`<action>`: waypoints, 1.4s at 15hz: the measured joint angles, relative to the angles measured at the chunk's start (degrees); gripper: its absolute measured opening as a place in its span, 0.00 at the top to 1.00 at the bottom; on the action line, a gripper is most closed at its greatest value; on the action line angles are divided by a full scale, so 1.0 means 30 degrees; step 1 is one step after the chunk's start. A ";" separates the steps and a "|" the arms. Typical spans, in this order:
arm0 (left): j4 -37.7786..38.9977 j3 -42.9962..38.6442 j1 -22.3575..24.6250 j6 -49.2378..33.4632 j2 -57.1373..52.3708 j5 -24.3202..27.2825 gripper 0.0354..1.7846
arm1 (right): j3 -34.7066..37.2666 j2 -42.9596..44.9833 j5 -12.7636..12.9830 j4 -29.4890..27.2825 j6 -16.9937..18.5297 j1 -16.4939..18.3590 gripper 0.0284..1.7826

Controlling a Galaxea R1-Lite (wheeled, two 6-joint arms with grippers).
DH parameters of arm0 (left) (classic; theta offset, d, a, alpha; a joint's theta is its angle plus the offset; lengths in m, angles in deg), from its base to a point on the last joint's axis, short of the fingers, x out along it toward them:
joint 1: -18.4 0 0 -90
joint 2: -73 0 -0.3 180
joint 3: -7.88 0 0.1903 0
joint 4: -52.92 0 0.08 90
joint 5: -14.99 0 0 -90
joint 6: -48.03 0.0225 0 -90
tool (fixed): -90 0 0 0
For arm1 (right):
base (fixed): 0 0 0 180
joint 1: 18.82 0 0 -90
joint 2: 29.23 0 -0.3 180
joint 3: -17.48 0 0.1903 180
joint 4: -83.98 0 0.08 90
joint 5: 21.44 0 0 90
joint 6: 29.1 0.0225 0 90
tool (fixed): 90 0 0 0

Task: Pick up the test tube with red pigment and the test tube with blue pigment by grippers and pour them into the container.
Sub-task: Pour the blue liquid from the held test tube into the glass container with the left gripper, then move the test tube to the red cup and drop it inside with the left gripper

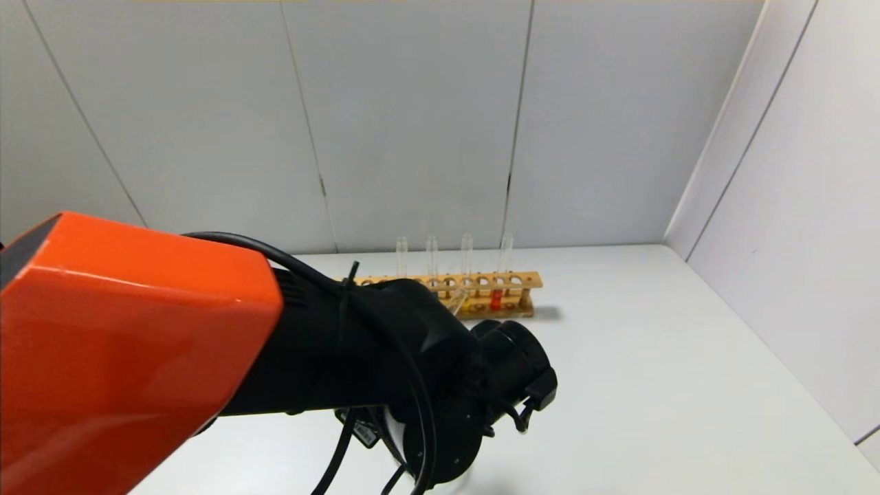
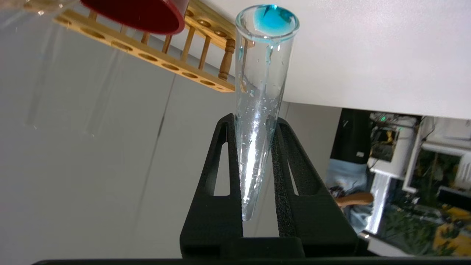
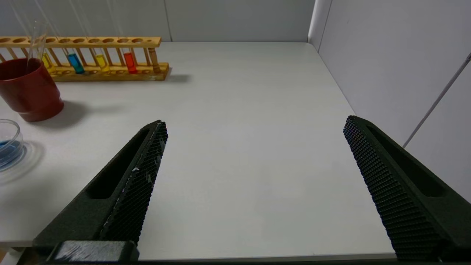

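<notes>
My left gripper [image 2: 254,119] is shut on a test tube with blue pigment [image 2: 263,73]. The glass is wet with droplets, and a little teal liquid sits at its far end [image 2: 270,20]. In the head view the left arm's black wrist [image 1: 481,385] hides this gripper and the tube. The container [image 3: 16,138], a low clear beaker, holds blue liquid near the table's middle. The test tube with red pigment [image 3: 129,62] stands in the wooden rack [image 3: 110,76] and shows in the head view [image 1: 496,299]. A second blue tube [image 3: 75,62] stands there too. My right gripper [image 3: 255,123] is open and empty.
A dark red cup [image 3: 27,92] stands in front of the rack's middle with an empty glass tube [image 3: 36,40] leaning in it. Two yellow-liquid tubes [image 3: 102,62] stand in the rack. Grey walls close the table at the back and right.
</notes>
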 joint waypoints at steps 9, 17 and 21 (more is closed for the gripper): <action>-0.0146 -0.2840 -0.0146 -1.3255 -0.4584 0.5730 0.85 | 0.0000 0.0000 0.0000 0.0000 0.0000 -0.0004 0.02; 1.0500 -0.7371 -0.0012 -2.5206 -0.6936 0.8570 0.85 | 0.0000 0.0000 0.0000 0.0000 0.0008 -0.0004 0.02; 1.6791 -0.8298 0.1195 -2.6328 -0.6847 0.7879 0.85 | 0.0000 0.0000 0.0000 0.0008 0.0000 -0.0004 0.02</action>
